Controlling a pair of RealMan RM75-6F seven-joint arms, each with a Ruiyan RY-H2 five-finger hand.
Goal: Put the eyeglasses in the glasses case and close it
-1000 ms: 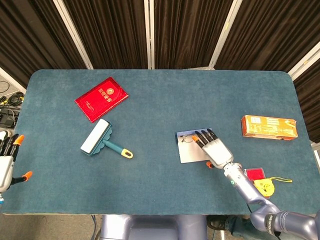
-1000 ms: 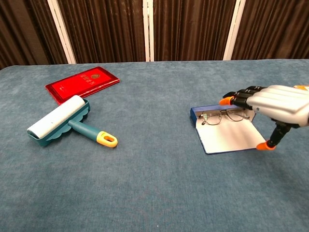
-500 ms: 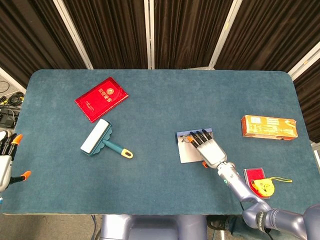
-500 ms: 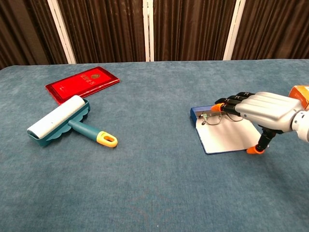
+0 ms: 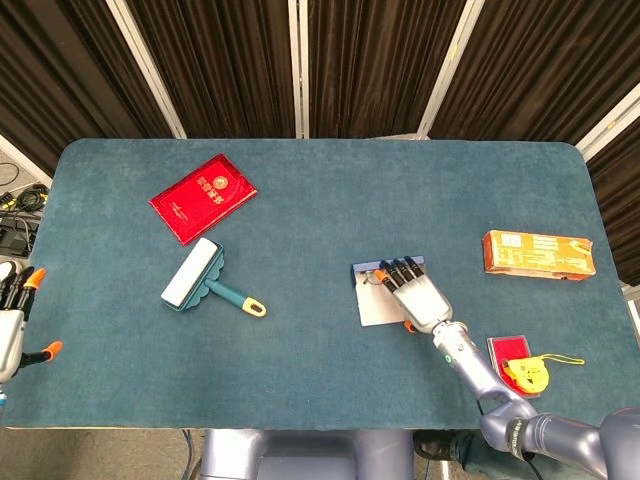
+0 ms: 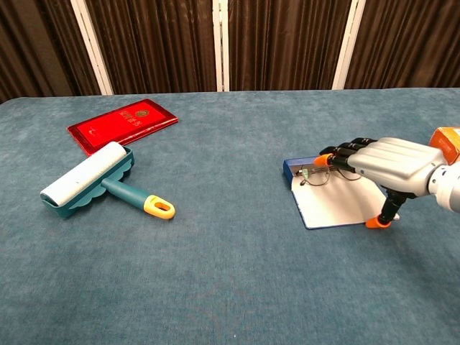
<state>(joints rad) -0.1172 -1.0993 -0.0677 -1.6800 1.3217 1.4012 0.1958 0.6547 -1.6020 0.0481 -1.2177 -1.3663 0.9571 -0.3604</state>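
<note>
1 eyeglasses | 1 glasses case | 1 lint roller | 1 red booklet | 1 orange box | 1 tape measure

The right hand is covering the far right part of the eyeglasses and of the open glasses case, so whether its fingertips are touching the frame is not possible to tell. The left hand is showing only partly at the left edge of the head view. The print on the red booklet and the orange box is too small to read.
</note>
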